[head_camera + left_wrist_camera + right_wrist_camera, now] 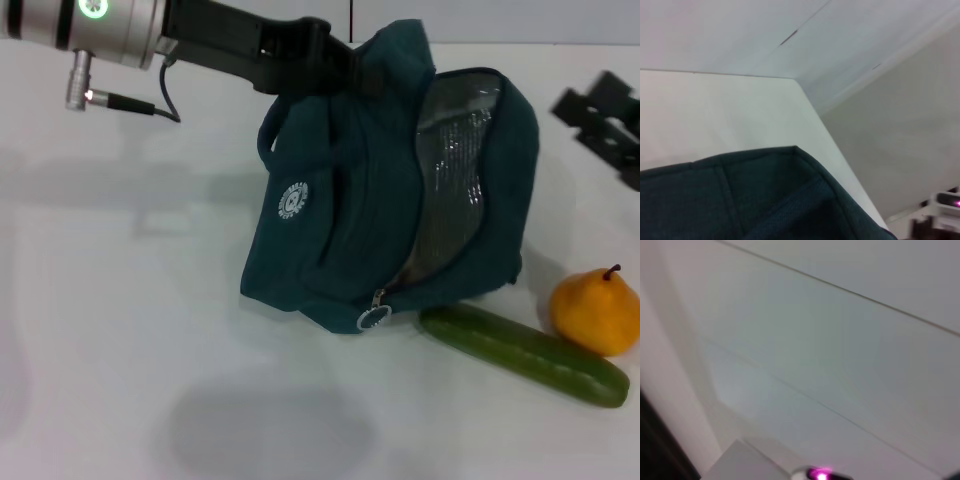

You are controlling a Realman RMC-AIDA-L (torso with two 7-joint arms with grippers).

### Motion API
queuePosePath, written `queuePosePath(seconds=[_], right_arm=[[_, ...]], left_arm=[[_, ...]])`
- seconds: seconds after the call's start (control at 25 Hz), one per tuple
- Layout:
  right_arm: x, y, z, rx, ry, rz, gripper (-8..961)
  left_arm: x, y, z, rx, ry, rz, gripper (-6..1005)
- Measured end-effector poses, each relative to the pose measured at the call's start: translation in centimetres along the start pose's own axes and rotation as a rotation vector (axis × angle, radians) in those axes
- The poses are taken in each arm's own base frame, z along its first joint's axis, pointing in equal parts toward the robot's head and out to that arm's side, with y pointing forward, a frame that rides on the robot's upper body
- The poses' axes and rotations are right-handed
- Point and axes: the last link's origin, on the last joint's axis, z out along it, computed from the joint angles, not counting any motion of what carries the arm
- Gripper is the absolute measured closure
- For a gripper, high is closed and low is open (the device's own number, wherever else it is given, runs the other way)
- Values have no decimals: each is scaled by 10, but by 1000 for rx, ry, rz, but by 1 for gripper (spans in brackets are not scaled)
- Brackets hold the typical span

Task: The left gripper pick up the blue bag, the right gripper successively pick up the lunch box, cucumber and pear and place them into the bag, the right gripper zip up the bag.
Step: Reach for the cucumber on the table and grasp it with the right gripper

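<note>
Worktop (120,300) is lying white and bare toward the near left, with a soft round shadow near the front edge. Bag (370,190) is sitting mid-worktop, tilted, its top held up toward the far side; the mouth is gaping on the right side, silver lining showing, zipper pull (373,318) hanging at the low front corner. Left gripper (335,62) is reaching in from the upper left and is clamped on the bag's top edge, fingers buried in the fabric folds. In the left wrist view the bag (765,200) is filling the lower part of the picture, worktop (715,110) beyond it. Cucumber (522,354) is lying on the worktop just right of the bag's lower corner, angled toward the near right, its end close to the bag, contact not clear. Pear (596,313) is standing stem up just behind the cucumber's far end, near the right edge, well apart from the left gripper. Right gripper (605,120) is sitting at the far right edge, partly cut off, apart from bag and fruit; fingers cannot be judged. Right wrist view is showing only pale flat surfaces.
</note>
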Motion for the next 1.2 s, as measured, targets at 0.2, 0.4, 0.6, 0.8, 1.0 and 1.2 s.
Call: queuePosePath(seconds=[0.2, 0.4, 0.6, 0.8, 1.0, 1.2], right_arm=[[-8, 21, -30, -50, -18, -232, 259], [-10, 42, -67, -58, -19, -503, 260], [-1, 51, -99, 0, 69, -693, 261], [12, 45, -105, 9, 277, -689, 262], [18, 23, -98, 77, 441, -638, 262], [13, 9, -87, 117, 492, -662, 262]], left_arm=[[-5, -16, 3, 59, -8, -8, 933], [-10, -27, 5, 94, -16, -16, 933], [-9, -28, 3, 96, -8, -16, 933], [-8, -28, 1, 97, -1, -16, 933], [-7, -26, 4, 91, -1, -12, 933], [-6, -26, 6, 92, 5, -13, 933]])
